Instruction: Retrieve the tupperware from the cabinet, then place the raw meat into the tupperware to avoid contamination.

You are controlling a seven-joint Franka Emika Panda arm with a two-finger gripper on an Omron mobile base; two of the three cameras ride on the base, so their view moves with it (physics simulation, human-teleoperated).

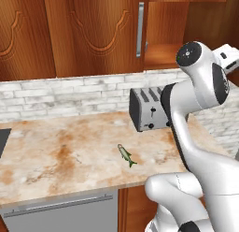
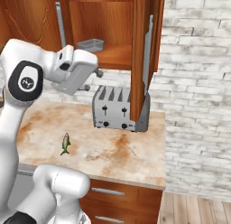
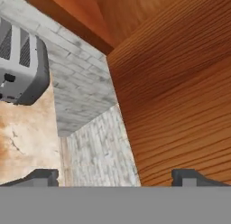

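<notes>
Left base view: reddish-brown wooden wall cabinet (image 1: 93,30) cut off at the top, one long silver bar handle (image 1: 139,30) seen, right compartment standing open. Silver four-slot toaster (image 1: 148,109) partly hidden behind the white arm. One tiny grey-green fish, the raw meat (image 1: 126,155), lay alone on the marbled beige counter (image 1: 56,156), well apart from the toaster.

Right base view: one shallow grey tupperware tub (image 2: 90,45) sat on the open cabinet shelf. Gripper (image 2: 92,81) largely masked by the white hand; two dark fingertips (image 2: 99,74) barely made out.

Hand view: two dark fingertips (image 3: 195,177) spread wide apart, nothing between them, facing a wooden door panel (image 3: 180,105).
</notes>
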